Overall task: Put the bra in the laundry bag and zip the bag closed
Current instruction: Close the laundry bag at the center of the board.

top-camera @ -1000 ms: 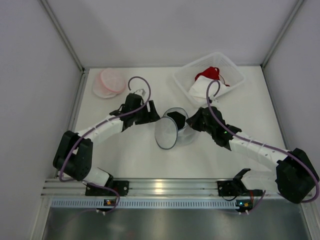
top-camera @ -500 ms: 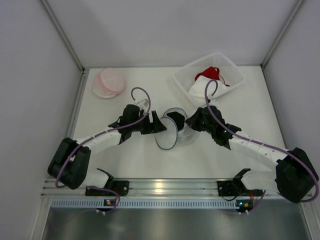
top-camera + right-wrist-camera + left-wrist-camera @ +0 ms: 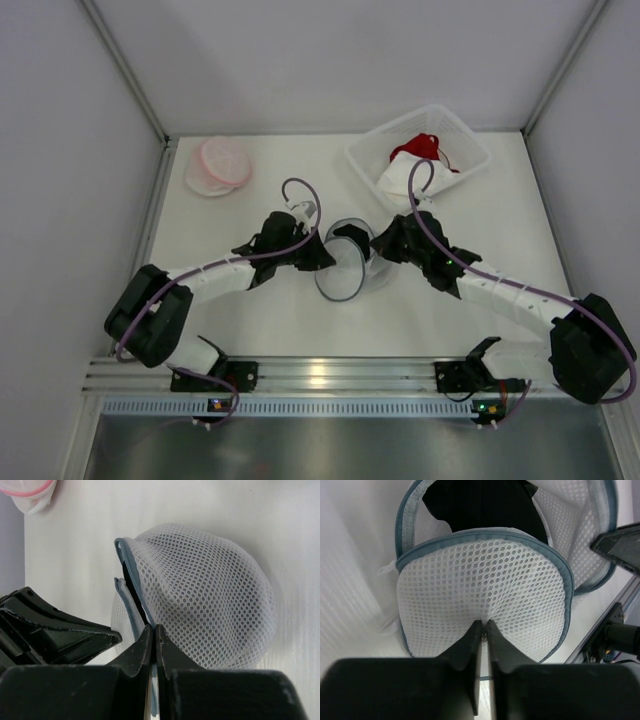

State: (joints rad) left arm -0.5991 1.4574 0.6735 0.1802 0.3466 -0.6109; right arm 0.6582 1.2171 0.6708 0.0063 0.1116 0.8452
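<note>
Left hand [image 3: 483,627] nips the mesh flap [image 3: 485,580], right hand [image 3: 154,630] clamps the rim of the laundry bag [image 3: 210,590], so I can zip over the black bra [image 3: 480,505].

Your count for this entry, on the table:
- laundry bag [image 3: 345,272]: 1, mid-table
- bra [image 3: 480,510]: 1, black, inside it
- basket [image 3: 466,134]: 1, far right corner, holding red cloth [image 3: 418,147]: 1, and white cloth [image 3: 398,183]: 1
- pink-rimmed mesh bag [image 3: 222,165]: you get 1, far left corner
</note>
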